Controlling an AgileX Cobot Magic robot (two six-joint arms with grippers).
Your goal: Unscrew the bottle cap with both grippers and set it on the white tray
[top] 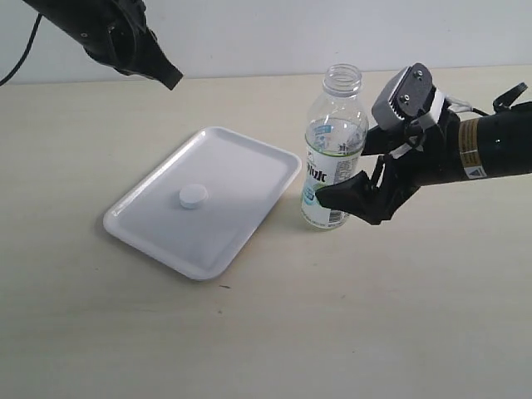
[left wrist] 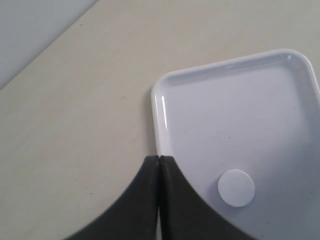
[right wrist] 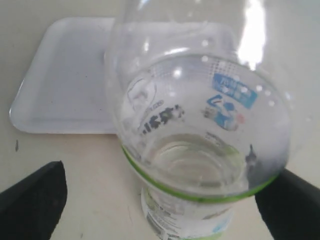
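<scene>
- Cap [top: 193,197]: lies flat, top face up, near the middle of the tray [top: 150,237] and well clear of the rim. By its position, the placing step looks done.
- Appearance: small, round and white, so it stands out only faintly against the white tray. Its side is too small here to show any ribbing.
- Bottle [top: 335,150]: stands upright on the worktop [top: 374,316], neck uncapped, just beside the tray's near right edge.
- Right hand [top: 345,170]: open, with its jaws wide on each side of the bottle's lower body. No grip is visible, and the wrist view shows a clear gap only on the left side.
- Left hand [left wrist: 159,165]: closed and empty, raised over the tray's far corner.
- Risk 1: if the right hand draws back off-line, a jaw could clip the bottle. The bottle looks light, is not held, and would tip easily.
- Risk 2: a tipped bottle could spill from its open neck. If it fell towards the tray it could strike the rim and jolt the cap off.
- Risk 3: if the left hand came down where it hangs, it could press the tray's corner. That could tilt the tray and slide the cap.
</scene>
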